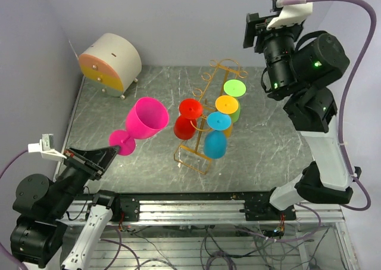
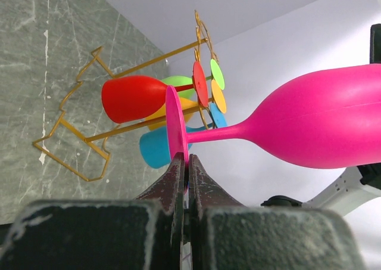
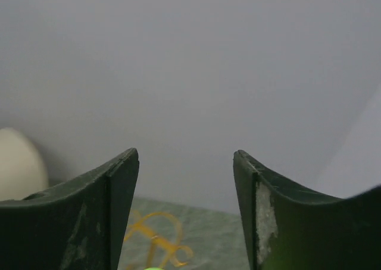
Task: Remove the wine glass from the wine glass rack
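My left gripper (image 1: 110,152) is shut on the round foot of a pink wine glass (image 1: 144,121) and holds it in the air, left of the rack. In the left wrist view the jaws (image 2: 186,163) pinch the foot edge and the pink glass (image 2: 321,121) points right. The golden wire rack (image 1: 202,118) stands mid-table, also seen in the left wrist view (image 2: 89,133). It holds a red glass (image 1: 189,118), a blue one (image 1: 215,136), an orange-footed one (image 1: 227,105) and a green-footed one (image 1: 234,89). My right gripper (image 3: 186,157) is open and empty, raised at the back right; only the rack's top curl (image 3: 156,240) shows below it.
A cream drum-shaped box with an orange face (image 1: 110,64) sits at the back left of the grey marbled table (image 1: 268,145). White walls close the back and sides. The metal rail (image 1: 196,207) runs along the near edge.
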### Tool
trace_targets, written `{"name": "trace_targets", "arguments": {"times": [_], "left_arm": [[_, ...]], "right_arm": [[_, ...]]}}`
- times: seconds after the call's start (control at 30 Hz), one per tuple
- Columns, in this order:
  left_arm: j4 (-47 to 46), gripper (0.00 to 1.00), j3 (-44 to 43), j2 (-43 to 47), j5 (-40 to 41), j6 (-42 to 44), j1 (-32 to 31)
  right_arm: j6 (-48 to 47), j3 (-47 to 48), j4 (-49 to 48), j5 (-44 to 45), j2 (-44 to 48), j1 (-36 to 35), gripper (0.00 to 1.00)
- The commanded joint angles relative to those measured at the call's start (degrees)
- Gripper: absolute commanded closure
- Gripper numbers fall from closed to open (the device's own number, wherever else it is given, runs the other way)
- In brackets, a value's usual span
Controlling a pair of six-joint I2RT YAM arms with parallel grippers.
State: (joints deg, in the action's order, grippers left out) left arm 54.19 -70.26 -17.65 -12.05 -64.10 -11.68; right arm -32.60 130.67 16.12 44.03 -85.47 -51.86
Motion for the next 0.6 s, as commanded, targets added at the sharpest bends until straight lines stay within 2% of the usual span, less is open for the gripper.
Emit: {"name": "trace_targets", "arguments": {"times": [0.0,0.1,0.13,0.23,0.4,0.43,0.5,0.57], "left_arm": [[-3.94,0.93,1.97,0.09,-1.92,2.56,0.26],[-7.49,0.93,4.66,0.9,-5.0,4.05,0.26],[-9.59,0.93,5.93,1.49,-6.27,4.28,0.26],[-15.1,0.93,9.93,3.28,-9.48,5.05,0.26],[-18.21,0.93,12.18,5.16,-12.74,8.88,0.26],[-18.39,0.93,12.12,5.51,-12.96,9.3,0.26],[-18.19,0.93,11.61,5.71,-12.89,9.79,0.26],[-16.77,0.93,10.31,5.33,-12.23,10.58,0.26]], "right_arm": [[26.15,4.8,26.07,-14.49,-1.35,-0.18,0.48],[35.08,9.29,33.75,-23.96,-0.24,-0.2,0.89],[37.55,10.11,35.65,-27.1,0.23,-0.18,0.99],[44.71,8.07,38.47,-39.52,2.9,-0.19,1.0],[53.15,5.6,43.56,-60.64,3.27,-0.2,1.0],[54.27,4.47,43.83,-64.45,3.09,-0.23,0.93],[54.85,1.04,44.25,-69.58,3.23,-0.3,0.74],[54.71,-1.21,44.33,-69.2,4.04,-0.27,0.68]]}}
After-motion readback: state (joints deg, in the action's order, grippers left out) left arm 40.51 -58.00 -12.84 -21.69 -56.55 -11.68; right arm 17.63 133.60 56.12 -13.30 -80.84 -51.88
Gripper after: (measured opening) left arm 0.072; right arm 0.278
